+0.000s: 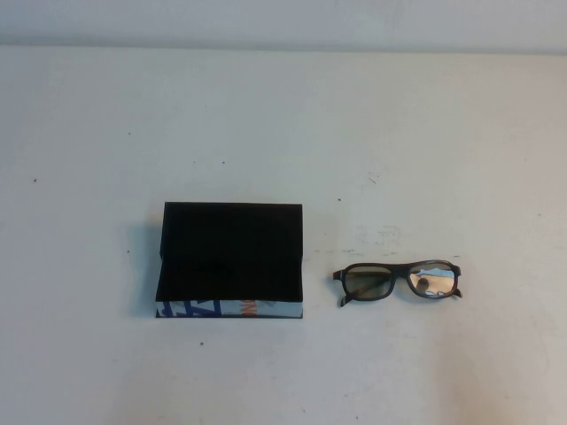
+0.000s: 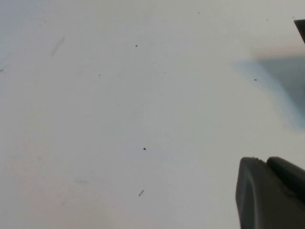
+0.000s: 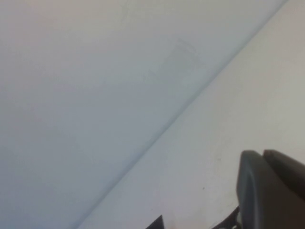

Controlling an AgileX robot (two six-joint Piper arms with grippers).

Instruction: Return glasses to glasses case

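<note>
The glasses case (image 1: 230, 257) is a black box with a white, blue and orange printed front edge, left of the table's centre. The black-framed glasses (image 1: 398, 282) lie on the table just right of it, lenses facing up, apart from the case. Neither arm shows in the high view. My left gripper (image 2: 264, 161) hovers over bare table, its fingers (image 2: 250, 191) pressed together and empty. My right gripper (image 3: 262, 155) is likewise shut and empty above the table. Black bits that may be the glasses' frame (image 3: 155, 223) peek in at the right wrist view's edge.
The white table (image 1: 283, 115) extends widely behind and in front of both objects. A dark corner (image 2: 301, 27) with a grey shadow below it shows at the edge of the left wrist view. A pale wall (image 3: 86, 95) fills much of the right wrist view.
</note>
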